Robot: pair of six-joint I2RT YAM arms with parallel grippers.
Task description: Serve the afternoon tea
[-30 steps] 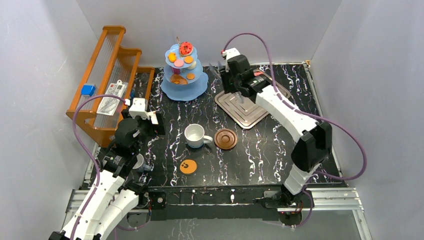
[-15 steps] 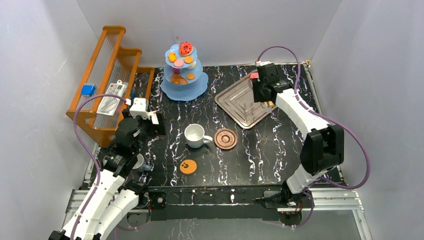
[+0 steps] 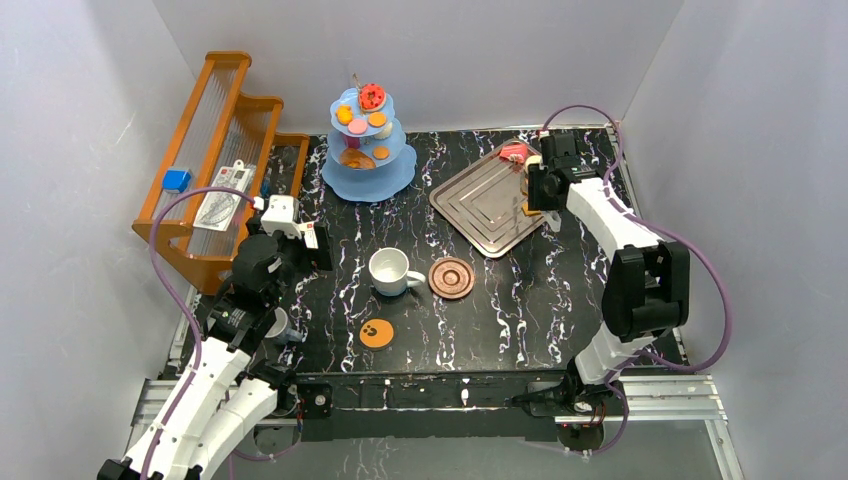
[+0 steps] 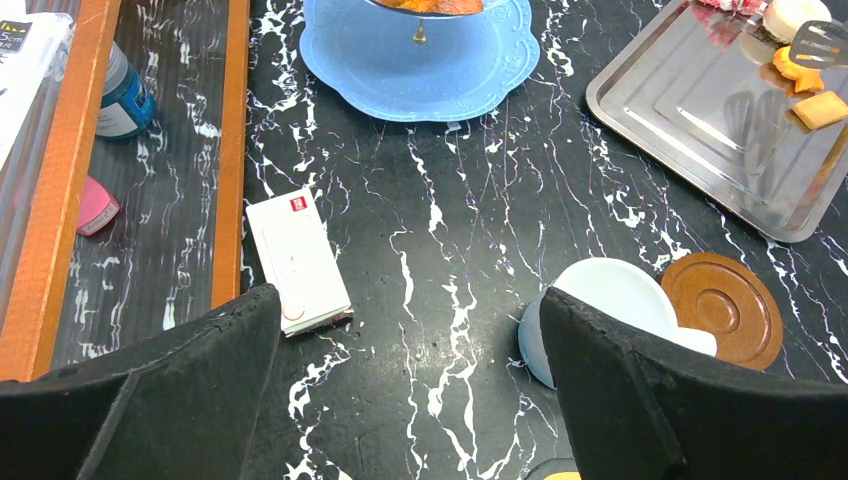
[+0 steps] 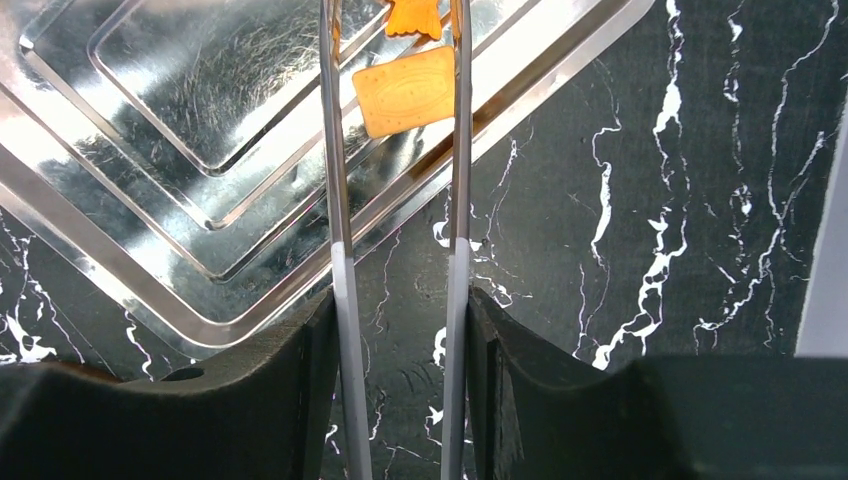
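Note:
The light-blue three-tier stand (image 3: 368, 170) at the back holds red, orange and pink pastries (image 3: 372, 96). The white mug (image 3: 388, 270) stands beside the brown saucer (image 3: 451, 277). The orange paw-print coaster (image 3: 376, 333) lies nearer, and the grey cup (image 3: 278, 325) sits by my left arm. My left gripper (image 4: 410, 400) is open and empty, over the table left of the mug (image 4: 610, 300). My right gripper (image 5: 398, 390) is shut on metal tongs (image 5: 335, 200). The tongs' arms straddle an orange square biscuit (image 5: 405, 90) on the silver tray (image 5: 200, 150); their tips are out of view.
The orange wooden rack (image 3: 215, 150) stands along the left side. A white box (image 4: 298, 260) lies beside it. The tray (image 3: 480, 205) also holds a pink pastry (image 3: 515, 152), a white donut (image 4: 795, 15) and an orange piece (image 5: 413, 15).
My right arm has swung right with the tongs, from near the stand across the tray to its right edge. The left arm has not moved.

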